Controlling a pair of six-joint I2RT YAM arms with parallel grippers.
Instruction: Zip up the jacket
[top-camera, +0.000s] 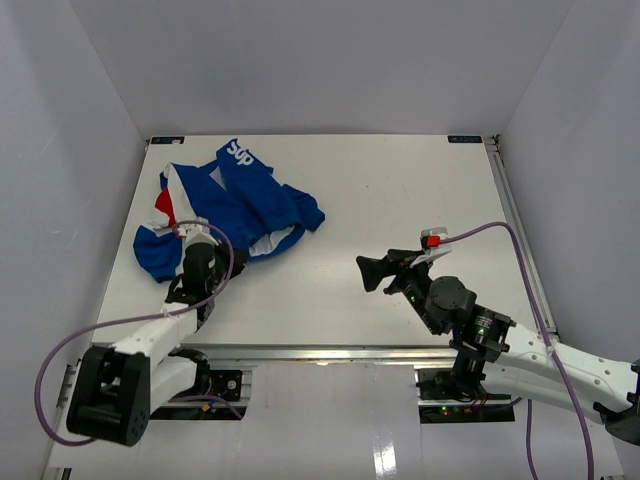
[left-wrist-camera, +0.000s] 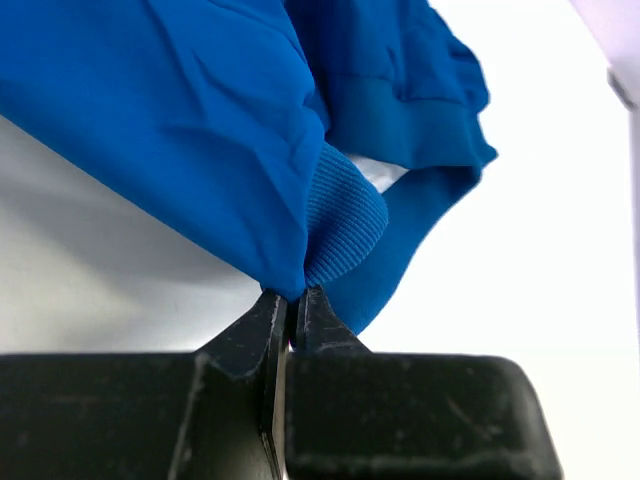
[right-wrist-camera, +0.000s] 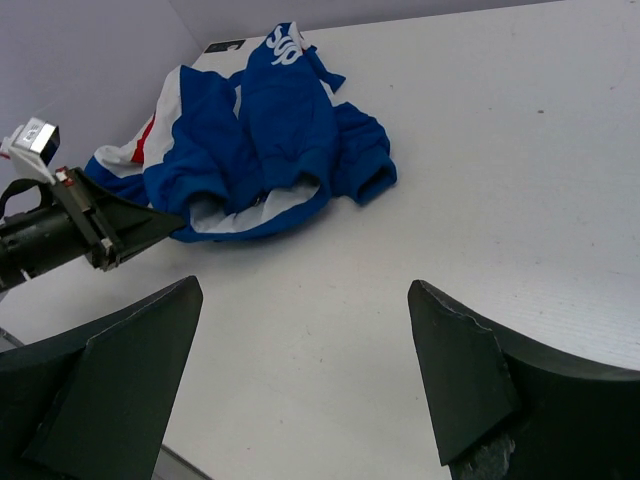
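Left end effector (left-wrist-camera: 290, 305), the nearer of two, has its jaws closed on a blue edge of the one jacket (left-wrist-camera: 200, 130), which lies crumpled at upper left of the desk (top-camera: 400, 190), spread roughly left to right; right end effector (right-wrist-camera: 300, 370) gapes empty, well apart toward lower right

the jacket (top-camera: 240, 205) is thin blue cloth, smooth, faintly shiny and softly creased; its cuff (left-wrist-camera: 345, 215) is ribbed knit. the table (top-camera: 400, 200) looks matt, smooth white. the left gripper (left-wrist-camera: 290, 305) and right gripper (right-wrist-camera: 302, 290) look like matt black plastic, finely grainy.
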